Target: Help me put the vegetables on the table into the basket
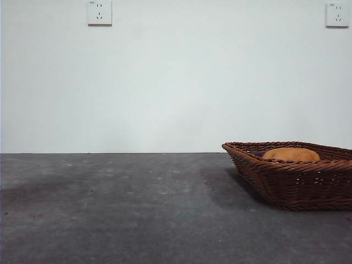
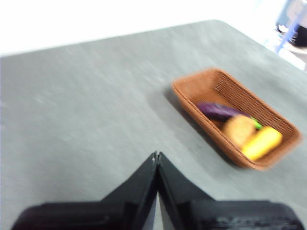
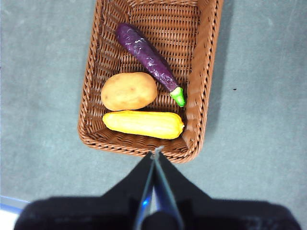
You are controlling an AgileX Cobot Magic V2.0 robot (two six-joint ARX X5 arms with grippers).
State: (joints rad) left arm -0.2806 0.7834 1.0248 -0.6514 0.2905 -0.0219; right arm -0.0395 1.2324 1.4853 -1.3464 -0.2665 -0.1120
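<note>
The right wrist view looks straight down into the wicker basket [image 3: 204, 72]: eggplant [image 3: 147, 55], potato [image 3: 128, 91] and yellow vegetable [image 3: 144, 124] all lie inside, the potato between the other two. The front view hides most of that — only the potato's top [image 1: 291, 154] and a purple sliver rise above the rim, on the grey table [image 1: 137, 209]. The right gripper [image 3: 156, 154] hangs above the basket's near end, jaws pressed together, empty. The left gripper [image 2: 157, 155] — also closed on nothing — hovers well apart from the basket.
</note>
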